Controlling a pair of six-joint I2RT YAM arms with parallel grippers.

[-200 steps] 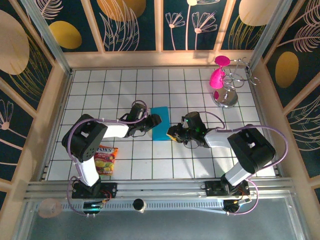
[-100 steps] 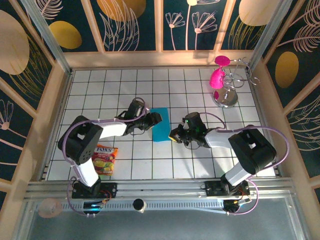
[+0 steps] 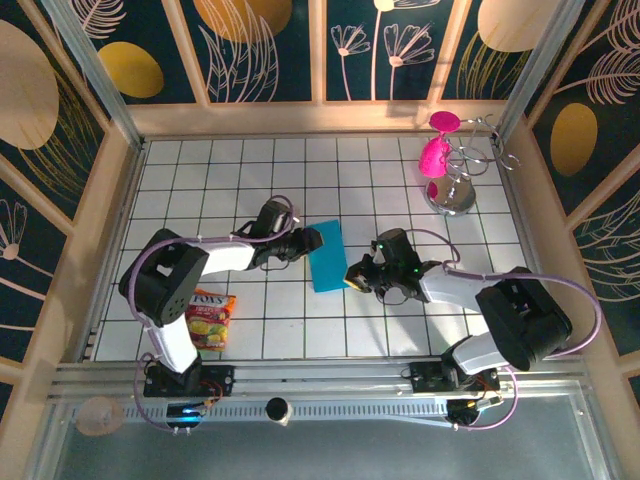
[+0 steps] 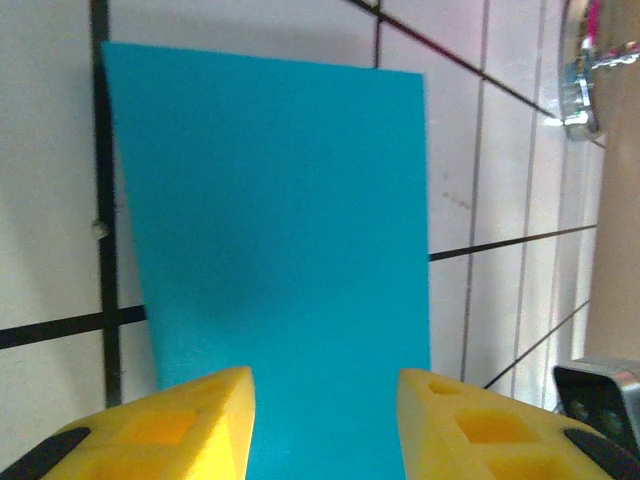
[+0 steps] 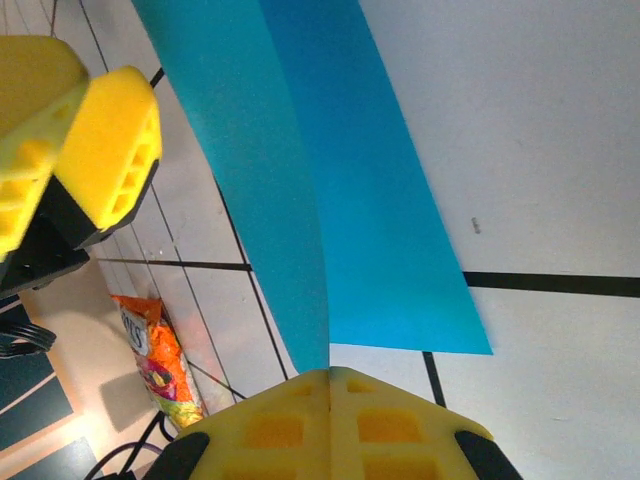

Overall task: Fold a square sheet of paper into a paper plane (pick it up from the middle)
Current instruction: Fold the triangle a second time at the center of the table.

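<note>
The square sheet of paper (image 3: 327,256) is turquoise-blue and lies tilted in the middle of the tiled table. My right gripper (image 3: 352,276) is shut on its near right edge. In the right wrist view the sheet (image 5: 370,200) bends upward, and a raised flap runs into the closed right gripper (image 5: 330,372). My left gripper (image 3: 309,240) sits at the sheet's left edge. In the left wrist view the left gripper (image 4: 325,420) is open, its yellow fingers (image 4: 190,425) apart over the flat sheet (image 4: 270,240). Those left fingers (image 5: 85,130) also appear in the right wrist view.
A red-and-yellow snack packet (image 3: 210,318) lies by the left arm's base. Pink goblets (image 3: 437,155) hang on a chrome rack (image 3: 455,190) at the back right. Wooden walls ring the table.
The right gripper has shut on the sheet's edge and pulled slightly right. The sheet has tilted and looks narrower, one side lifted. The left fingers have drawn somewhat closer together.
</note>
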